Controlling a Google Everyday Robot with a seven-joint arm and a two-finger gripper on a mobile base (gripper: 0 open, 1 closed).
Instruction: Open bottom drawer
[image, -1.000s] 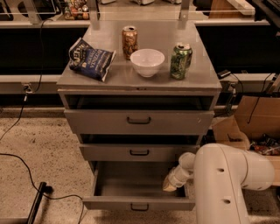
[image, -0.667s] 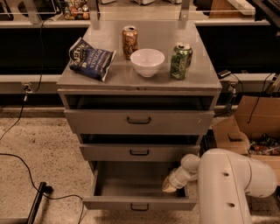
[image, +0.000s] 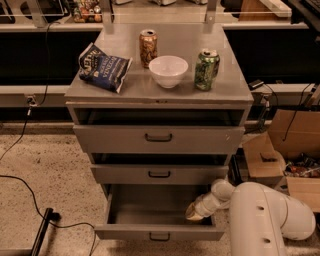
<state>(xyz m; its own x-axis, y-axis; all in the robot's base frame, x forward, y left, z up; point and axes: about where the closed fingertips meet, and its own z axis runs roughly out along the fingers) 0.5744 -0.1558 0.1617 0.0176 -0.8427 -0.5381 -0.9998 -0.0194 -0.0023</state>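
The grey metal cabinet has three drawers. The bottom drawer (image: 159, 233), with the slimmest front panel and a small dark bar handle (image: 159, 237), stands pulled out, its inside showing bare. My gripper (image: 193, 213) reaches from the white arm (image: 265, 215) at the lower right down into the right side of this drawer, just behind its front panel. The middle drawer (image: 159, 174) and the top drawer (image: 158, 138) are each slightly pulled out.
On the cabinet top (image: 160, 92) lie a blue chip bag (image: 103, 67), a brown can (image: 148, 48), a white bowl (image: 168, 70) and a green can (image: 206, 69). Cardboard boxes (image: 285, 150) stand at the right. A black cable (image: 25, 190) and a dark bar (image: 41, 231) lie on the speckled floor at the left.
The arm has shifted slightly down; the gripper stays inside the right side of the open bottom drawer. The drawers have not visibly moved.
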